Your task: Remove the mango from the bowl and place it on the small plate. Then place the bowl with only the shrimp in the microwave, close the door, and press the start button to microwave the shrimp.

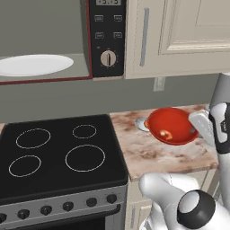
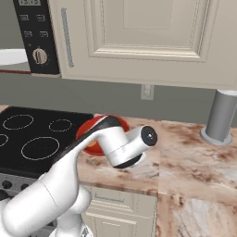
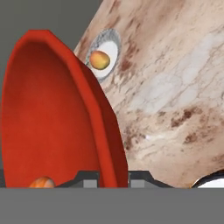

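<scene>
Right now the bowl's [image 3: 52, 113] rim sits between the gripper's [image 3: 113, 178] fingers, clamped tight, mango [image 3: 99, 60] on the small plate [image 3: 109, 48].

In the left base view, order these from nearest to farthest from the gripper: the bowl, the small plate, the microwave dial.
1. The bowl, directly beside the gripper, which is at its right rim.
2. The small plate, past the bowl's left edge.
3. The microwave dial, high up left.
</scene>
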{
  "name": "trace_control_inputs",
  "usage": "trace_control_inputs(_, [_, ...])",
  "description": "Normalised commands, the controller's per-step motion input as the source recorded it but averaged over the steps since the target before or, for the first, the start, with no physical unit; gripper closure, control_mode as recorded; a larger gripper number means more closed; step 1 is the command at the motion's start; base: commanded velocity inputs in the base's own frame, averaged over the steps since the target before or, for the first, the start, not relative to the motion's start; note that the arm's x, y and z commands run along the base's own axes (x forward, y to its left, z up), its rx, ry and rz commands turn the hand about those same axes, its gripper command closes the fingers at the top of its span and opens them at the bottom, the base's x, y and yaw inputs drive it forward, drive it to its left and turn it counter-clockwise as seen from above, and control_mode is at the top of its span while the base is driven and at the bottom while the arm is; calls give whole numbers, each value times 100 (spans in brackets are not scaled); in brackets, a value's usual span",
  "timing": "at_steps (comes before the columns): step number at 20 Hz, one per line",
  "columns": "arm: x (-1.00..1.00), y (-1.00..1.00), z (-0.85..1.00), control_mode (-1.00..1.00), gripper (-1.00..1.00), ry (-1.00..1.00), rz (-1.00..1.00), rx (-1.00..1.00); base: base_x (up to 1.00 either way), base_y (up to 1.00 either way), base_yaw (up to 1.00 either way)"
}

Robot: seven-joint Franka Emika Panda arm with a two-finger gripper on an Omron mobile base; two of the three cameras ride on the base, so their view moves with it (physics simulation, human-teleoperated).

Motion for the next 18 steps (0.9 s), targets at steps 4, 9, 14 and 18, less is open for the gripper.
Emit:
trace_control_inputs(4, [-49,60,77,-100,100,0,-8,0,0,0,0])
trace_control_inputs(9, [-51,73,55,-100,100,0,-8,0,0,0,0])
trace_control_inputs(14, [-21,74,4,-100,100,6,-4,0,0,0,0])
trace_control_inputs(18, [0,30,-1,-100,100,11,0,0,0,0,0])
